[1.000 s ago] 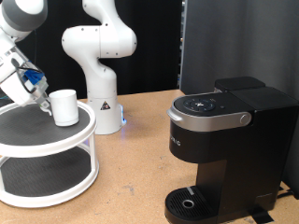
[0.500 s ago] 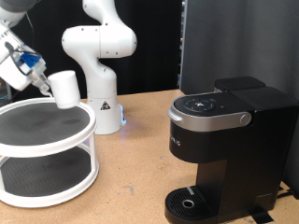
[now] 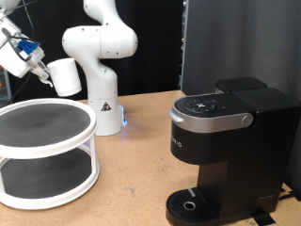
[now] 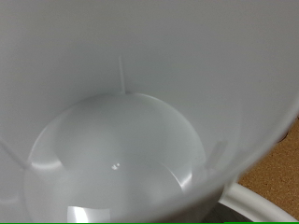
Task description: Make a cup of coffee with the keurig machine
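The gripper is partly cut off at the exterior view's upper left corner and pinches the cup, which hangs tilted in the air above the far edge of the white two-tier stand. In the wrist view the cup fills nearly the whole picture, its bare white inside showing; the fingers themselves are hidden. The keurig machine stands well apart at the worktop's right edge, lid down, its right side cut off.

A brown particleboard table filled the foreground. Behind it hung a black backdrop, with a dark grey panel at the exterior view's right.
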`<state>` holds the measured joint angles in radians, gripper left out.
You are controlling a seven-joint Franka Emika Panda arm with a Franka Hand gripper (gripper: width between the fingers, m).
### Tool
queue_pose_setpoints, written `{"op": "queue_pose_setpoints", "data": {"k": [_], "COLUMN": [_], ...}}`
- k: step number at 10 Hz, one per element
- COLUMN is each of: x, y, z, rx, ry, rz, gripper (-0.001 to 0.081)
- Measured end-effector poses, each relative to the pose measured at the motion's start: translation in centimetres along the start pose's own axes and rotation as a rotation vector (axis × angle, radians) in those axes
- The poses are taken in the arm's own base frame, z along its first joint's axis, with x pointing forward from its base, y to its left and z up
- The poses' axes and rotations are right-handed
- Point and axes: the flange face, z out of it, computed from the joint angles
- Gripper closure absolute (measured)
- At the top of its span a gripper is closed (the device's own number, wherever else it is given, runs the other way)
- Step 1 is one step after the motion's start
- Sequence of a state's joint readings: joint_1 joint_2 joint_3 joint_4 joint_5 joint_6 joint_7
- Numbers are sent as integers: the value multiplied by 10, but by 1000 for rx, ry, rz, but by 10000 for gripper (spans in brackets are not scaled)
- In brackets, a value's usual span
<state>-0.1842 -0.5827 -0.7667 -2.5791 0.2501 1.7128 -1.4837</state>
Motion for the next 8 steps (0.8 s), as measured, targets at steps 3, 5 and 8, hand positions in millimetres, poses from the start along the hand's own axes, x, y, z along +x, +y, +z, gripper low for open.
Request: {"op": "queue_pose_setpoints", "data": {"k": [3, 5, 8], "x": [16, 37, 71], "y": [5, 7, 6], "z": [31, 57, 92], "rx": [-49, -93, -138], "ry": [81, 102, 109], "rz": [123, 176, 230], "gripper": [739, 739, 739]}}
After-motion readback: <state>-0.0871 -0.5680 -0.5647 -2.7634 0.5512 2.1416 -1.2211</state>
